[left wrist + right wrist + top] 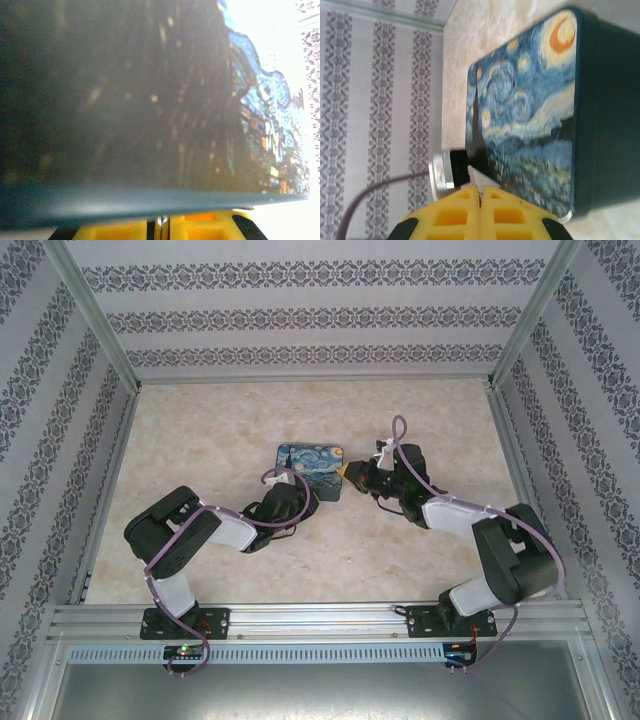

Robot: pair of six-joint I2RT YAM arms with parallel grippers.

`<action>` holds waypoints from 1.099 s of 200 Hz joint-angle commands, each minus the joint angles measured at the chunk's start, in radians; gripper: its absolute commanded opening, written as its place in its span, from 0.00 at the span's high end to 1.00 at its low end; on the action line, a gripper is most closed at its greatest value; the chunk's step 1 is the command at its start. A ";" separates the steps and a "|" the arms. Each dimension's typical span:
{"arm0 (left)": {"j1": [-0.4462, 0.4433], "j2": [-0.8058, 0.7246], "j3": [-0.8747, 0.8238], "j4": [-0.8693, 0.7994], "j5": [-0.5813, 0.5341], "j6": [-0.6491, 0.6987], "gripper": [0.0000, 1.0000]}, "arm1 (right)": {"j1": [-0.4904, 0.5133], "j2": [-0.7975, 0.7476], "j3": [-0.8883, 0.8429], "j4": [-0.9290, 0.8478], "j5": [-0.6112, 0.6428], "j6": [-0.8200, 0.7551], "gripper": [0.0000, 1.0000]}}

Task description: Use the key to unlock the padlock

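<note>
My right gripper (481, 190) is shut on the key (474, 176), whose thin silvery blade sticks out from between the yellow fingertips, just off the edge of the night-sky tin (530, 115). In the top view this gripper (352, 476) sits at the tin's (310, 468) right side. My left gripper (302, 498) is pressed against the tin's near edge. Its yellow fingers (210, 227) are almost together on a thin silver loop (161, 219), apparently the padlock's shackle. The padlock's blue body is hidden under the tin (125, 100).
The tin lies mid-table on the marbled tabletop (200, 450). Patterned walls with aluminium posts enclose the table on three sides. The left arm's wrist camera block (445, 170) with its purple cable sits just beyond the key's tip.
</note>
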 commanded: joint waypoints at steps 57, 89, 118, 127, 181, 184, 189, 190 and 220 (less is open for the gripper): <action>0.079 -0.065 0.070 -0.161 0.274 -0.027 1.00 | 0.028 -0.184 -0.276 0.001 0.015 -0.031 1.00; 0.096 -0.109 0.105 -0.241 0.342 -0.019 1.00 | 0.094 -0.186 -0.321 0.026 0.093 -0.016 1.00; 0.101 -0.134 0.116 -0.258 0.383 -0.022 1.00 | 0.146 -0.165 -0.324 0.066 0.159 0.013 1.00; 0.102 -0.136 0.116 -0.250 0.394 -0.026 1.00 | 0.159 -0.158 -0.320 0.079 0.176 0.026 1.00; 0.105 -0.129 0.112 -0.181 0.438 -0.066 1.00 | 0.194 -0.089 -0.311 0.179 0.238 0.117 1.00; 0.105 -0.128 0.111 -0.175 0.440 -0.070 1.00 | 0.194 -0.085 -0.312 0.189 0.238 0.123 1.00; 0.106 -0.126 0.109 -0.165 0.442 -0.077 1.00 | 0.195 -0.077 -0.312 0.194 0.241 0.134 1.00; 0.106 -0.126 0.108 -0.163 0.443 -0.079 1.00 | 0.195 -0.076 -0.312 0.193 0.242 0.135 1.00; 0.111 -0.108 0.088 -0.086 0.459 -0.136 1.00 | 0.201 -0.020 -0.305 0.282 0.255 0.193 1.00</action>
